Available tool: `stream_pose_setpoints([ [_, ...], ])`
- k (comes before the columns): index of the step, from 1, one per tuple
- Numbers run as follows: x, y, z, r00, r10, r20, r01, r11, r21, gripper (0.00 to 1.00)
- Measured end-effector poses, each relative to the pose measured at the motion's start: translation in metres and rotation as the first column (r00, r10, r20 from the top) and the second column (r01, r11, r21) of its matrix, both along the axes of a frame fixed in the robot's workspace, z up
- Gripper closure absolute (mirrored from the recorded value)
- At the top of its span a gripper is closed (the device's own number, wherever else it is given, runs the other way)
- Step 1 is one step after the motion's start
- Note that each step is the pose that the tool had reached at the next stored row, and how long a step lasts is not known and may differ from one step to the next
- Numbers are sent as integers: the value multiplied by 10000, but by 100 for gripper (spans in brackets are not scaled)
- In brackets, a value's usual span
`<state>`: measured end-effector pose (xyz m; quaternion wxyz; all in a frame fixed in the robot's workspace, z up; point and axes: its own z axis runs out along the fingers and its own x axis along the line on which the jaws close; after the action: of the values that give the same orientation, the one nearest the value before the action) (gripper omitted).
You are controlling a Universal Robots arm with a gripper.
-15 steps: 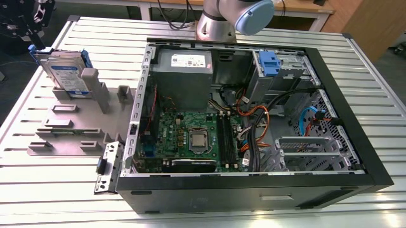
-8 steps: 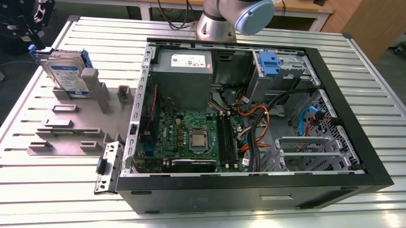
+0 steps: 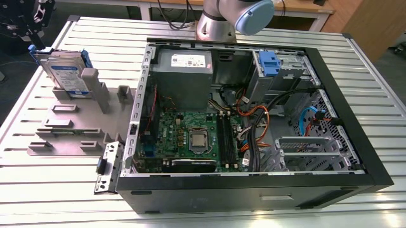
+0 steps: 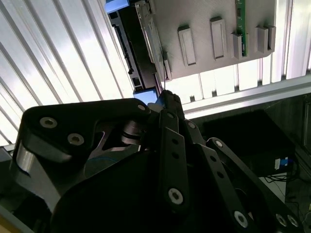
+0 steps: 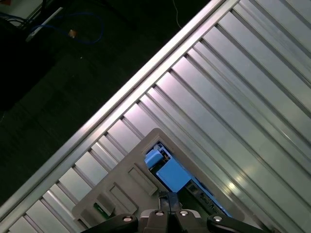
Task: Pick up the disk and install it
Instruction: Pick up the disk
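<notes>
Work surface: the tabletop (image 3: pixel 57 190) is built of parallel ribbed aluminium slats, silver-grey, with narrow dark grooves between them. Light from above strikes the slats and produces bright streaks along their length in both wrist views.

Far side, exterior view: a wooden desk (image 3: pixel 298 6) on a white frame stands beyond the tabletop, with dark cables (image 3: pixel 180 14) hanging in front of it. At the exterior view's right, a brown wooden panel (image 3: pixel 371 26) stands near the tabletop corner.

Floor: the floor (image 5: pixel 73 87) is dark and unlit past the tabletop edge. In the first wrist view a thin blue cable (image 5: pixel 92 22) lies looped on it
</notes>
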<state>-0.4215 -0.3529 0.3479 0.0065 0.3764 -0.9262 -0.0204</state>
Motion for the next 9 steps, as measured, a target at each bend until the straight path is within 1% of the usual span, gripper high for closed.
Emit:
stream_pose_setpoints([
  [9, 0, 0, 0, 10000, 48, 0, -48, 10000, 0, 89],
])
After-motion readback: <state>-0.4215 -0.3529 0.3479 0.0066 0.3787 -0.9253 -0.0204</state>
